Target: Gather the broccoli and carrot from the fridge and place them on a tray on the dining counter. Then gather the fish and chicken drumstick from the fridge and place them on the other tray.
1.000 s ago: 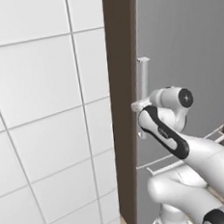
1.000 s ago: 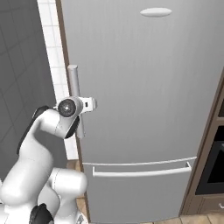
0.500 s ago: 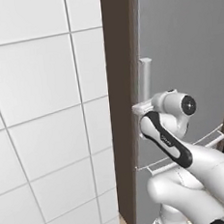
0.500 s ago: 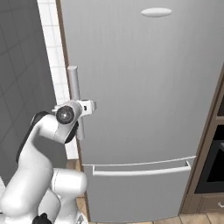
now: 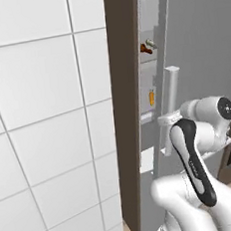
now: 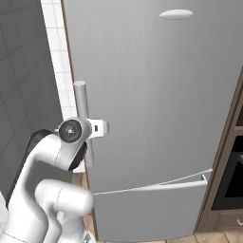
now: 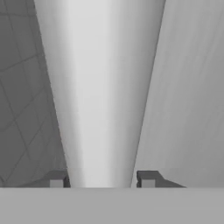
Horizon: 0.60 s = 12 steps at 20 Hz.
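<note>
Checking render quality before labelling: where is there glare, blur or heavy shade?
Hand view: fridge handle close-up, soft, bright streak down its middle. Left base view: fridge interior shaded, items small. Right base view: fridge door evenly lit, sharp.

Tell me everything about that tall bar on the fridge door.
The handle is a pale grey, upright bar with a matte metal look, standing off the grey fridge door near its edge. The end effector is shut on it, one finger on either side. The door is ajar, with shelves showing through the gap.
</note>
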Motion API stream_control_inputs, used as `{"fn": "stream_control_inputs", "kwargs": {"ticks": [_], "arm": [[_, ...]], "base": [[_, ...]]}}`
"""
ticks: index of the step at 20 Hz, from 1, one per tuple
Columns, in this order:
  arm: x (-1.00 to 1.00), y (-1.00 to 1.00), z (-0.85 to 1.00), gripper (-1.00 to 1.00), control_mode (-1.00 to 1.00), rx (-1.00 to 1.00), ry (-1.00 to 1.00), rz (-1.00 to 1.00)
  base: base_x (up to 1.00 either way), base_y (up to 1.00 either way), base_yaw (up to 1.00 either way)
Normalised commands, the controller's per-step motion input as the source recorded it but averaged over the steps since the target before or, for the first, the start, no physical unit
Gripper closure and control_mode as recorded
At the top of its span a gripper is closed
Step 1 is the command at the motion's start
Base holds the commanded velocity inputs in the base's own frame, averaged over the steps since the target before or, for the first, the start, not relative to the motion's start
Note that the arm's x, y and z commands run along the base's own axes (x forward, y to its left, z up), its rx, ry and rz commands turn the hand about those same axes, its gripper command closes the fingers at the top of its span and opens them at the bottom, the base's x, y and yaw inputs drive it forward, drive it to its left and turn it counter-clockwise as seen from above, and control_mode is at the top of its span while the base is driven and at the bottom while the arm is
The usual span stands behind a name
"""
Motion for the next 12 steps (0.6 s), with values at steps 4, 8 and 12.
{"fn": "stream_control_inputs", "kwargs": {"ticks": [4,8,12], "arm": [[-0.82,-0.57,0.00,1.00,-1.00,0.02,0.02,-0.12],[-0.83,-0.40,-0.03,1.00,-1.00,0.00,0.01,-0.12],[-0.65,-0.05,-0.08,1.00,-1.00,0.00,-0.03,-0.12]], "base": [[0.00,0.00,0.00],[0.00,0.00,0.00],[0.00,0.00,0.00]]}}
